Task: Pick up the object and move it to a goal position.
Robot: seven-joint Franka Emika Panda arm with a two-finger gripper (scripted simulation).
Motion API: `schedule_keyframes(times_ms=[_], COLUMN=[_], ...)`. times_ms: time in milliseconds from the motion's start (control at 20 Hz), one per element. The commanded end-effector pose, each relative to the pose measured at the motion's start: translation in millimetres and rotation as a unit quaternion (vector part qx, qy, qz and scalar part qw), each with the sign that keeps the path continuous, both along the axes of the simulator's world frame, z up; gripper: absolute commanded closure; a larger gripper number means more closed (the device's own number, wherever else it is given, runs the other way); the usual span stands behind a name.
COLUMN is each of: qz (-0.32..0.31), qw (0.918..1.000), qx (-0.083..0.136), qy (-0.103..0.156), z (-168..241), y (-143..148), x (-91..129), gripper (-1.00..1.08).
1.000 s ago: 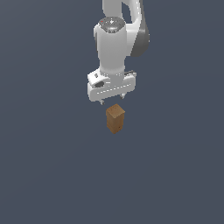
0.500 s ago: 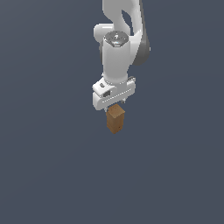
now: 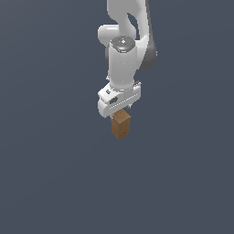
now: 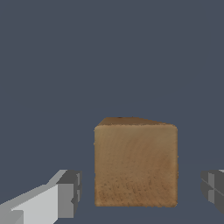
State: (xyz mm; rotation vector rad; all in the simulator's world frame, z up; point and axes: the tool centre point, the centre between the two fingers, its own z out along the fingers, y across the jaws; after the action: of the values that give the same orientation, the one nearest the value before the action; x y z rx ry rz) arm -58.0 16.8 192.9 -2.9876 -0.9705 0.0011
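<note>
Since a second ago the gripper point(image 3: 119, 111) has dropped from above the block point(image 3: 120, 125) until its body sits just over the block's top. In the wrist view, going left to right: one finger point(image 4: 70, 194), a gap, the block, a gap, the other finger. So the gripper is open, holding nothing. The block stands upright on the surface point(image 3: 55, 183). It looks rigid, light, wood-grained, likely grippy; pinch the two flat opposite sides.
</note>
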Motion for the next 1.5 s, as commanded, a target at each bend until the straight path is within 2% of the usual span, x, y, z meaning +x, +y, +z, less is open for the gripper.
schedule_keyframes(times_ms=[0, 500, 750, 800, 1450], qz=[0.0, 0.002, 0.002, 0.002, 0.002], qw=[1.0, 1.0, 1.0, 1.0, 1.0], qx=[0.0, 0.0, 0.0, 0.0, 0.0], qy=[0.0, 0.0, 0.0, 0.0, -0.001], z=[-2.4, -42.5, -50.1, -50.1, -46.2], y=[-0.2, 0.2, 0.1, 0.1, -0.9], x=[-0.1, -1.1, -0.1, -0.1, -0.2], gripper=[-0.92, -0.92, -0.92, 1.08, 1.08])
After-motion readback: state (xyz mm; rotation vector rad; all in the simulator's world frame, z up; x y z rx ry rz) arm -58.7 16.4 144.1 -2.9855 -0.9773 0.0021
